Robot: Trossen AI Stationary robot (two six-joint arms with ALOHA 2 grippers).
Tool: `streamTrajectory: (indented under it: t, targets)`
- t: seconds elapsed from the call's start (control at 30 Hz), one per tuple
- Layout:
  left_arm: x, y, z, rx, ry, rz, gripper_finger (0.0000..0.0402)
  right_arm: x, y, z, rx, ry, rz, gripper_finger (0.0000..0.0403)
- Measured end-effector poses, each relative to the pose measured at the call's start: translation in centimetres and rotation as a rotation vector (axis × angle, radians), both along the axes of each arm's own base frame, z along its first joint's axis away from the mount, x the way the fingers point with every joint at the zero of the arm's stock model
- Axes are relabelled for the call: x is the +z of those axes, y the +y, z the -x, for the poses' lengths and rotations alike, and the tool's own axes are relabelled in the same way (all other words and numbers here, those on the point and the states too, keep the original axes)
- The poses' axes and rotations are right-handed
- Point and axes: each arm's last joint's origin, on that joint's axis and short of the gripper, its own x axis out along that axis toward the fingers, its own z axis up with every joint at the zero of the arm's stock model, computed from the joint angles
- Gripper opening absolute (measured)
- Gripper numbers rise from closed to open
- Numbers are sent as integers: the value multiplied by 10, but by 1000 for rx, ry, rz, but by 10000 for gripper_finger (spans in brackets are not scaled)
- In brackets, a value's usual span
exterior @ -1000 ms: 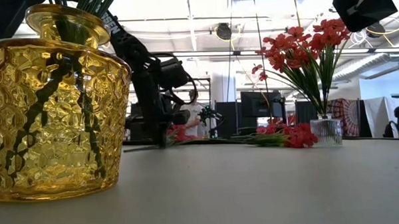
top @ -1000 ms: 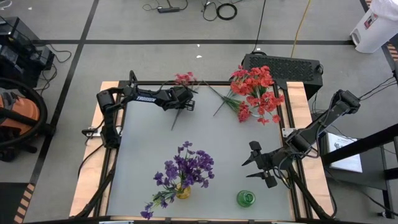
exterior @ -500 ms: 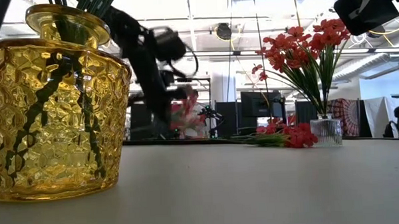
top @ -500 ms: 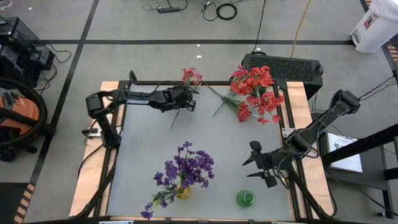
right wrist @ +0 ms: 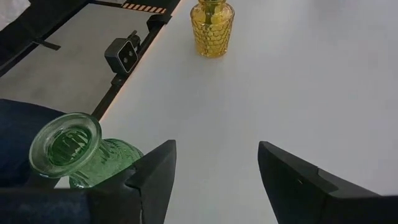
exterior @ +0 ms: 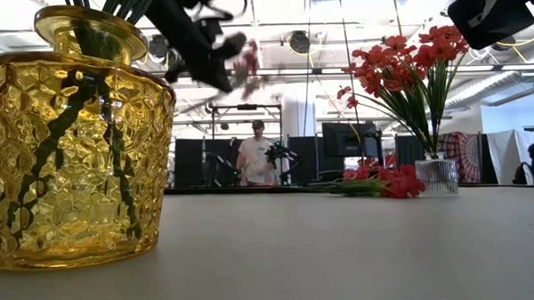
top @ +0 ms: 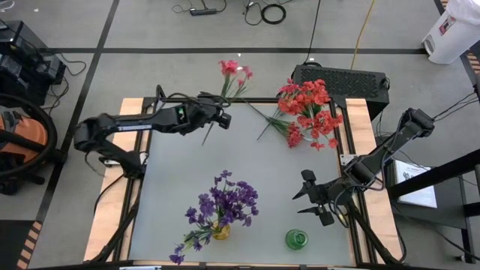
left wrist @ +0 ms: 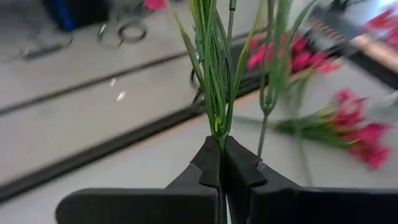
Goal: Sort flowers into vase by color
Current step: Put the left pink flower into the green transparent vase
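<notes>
A pink flower sprig (top: 234,72) with a thin green stem is lifted off the table at the far side, and my left gripper (top: 218,118) is shut on it. In the low view the gripper (exterior: 213,70) and the blossoms (exterior: 246,57) are high above the tabletop. Red flowers (top: 306,105) stand in a clear vase (exterior: 437,176) at the far right, and more red sprigs (exterior: 375,184) lie on the table beside it. Purple flowers (top: 225,201) stand in a yellow vase (exterior: 75,148). My right gripper (top: 315,196) waits open above a green vase (top: 296,239). My left gripper pinches the sprig's bundle of green stems (left wrist: 219,127) between its two fingers (left wrist: 239,168). The hold is on the lower part of the stem, and the cut end (top: 204,141) sticks out behind. The sprig is lifted clear, with its blossoms pointing toward the far edge beyond the fingers.
The green vase (right wrist: 68,149) stands near the table's near right corner, just beside my right gripper's fingers (right wrist: 155,171). The yellow vase (right wrist: 212,25) is at the near middle. A black box (top: 341,79) sits behind the far right edge. A person (exterior: 249,159) stands in the room behind.
My left gripper has risen steeply from the far part of the table and tipped up, staying shut. The pink sprig, whose blossoms lay at the far edge, has come up with it and now hangs clear, its blossoms out past the far edge.
</notes>
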Motion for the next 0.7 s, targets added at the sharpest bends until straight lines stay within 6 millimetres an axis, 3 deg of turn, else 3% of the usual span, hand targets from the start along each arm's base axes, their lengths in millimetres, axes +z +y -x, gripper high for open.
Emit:
streamTrajectory:
  t: [0.37,0.57,0.7]
  targets:
    - [72,-23,14,-207,-327,-263,11,0,0,0,3,-2,5,219]
    - [97,-33,11,-429,-541,-384,12,0,0,0,4,-1,7,219]
    - [103,-44,5,-578,-645,-403,12,0,0,0,5,0,8,219]
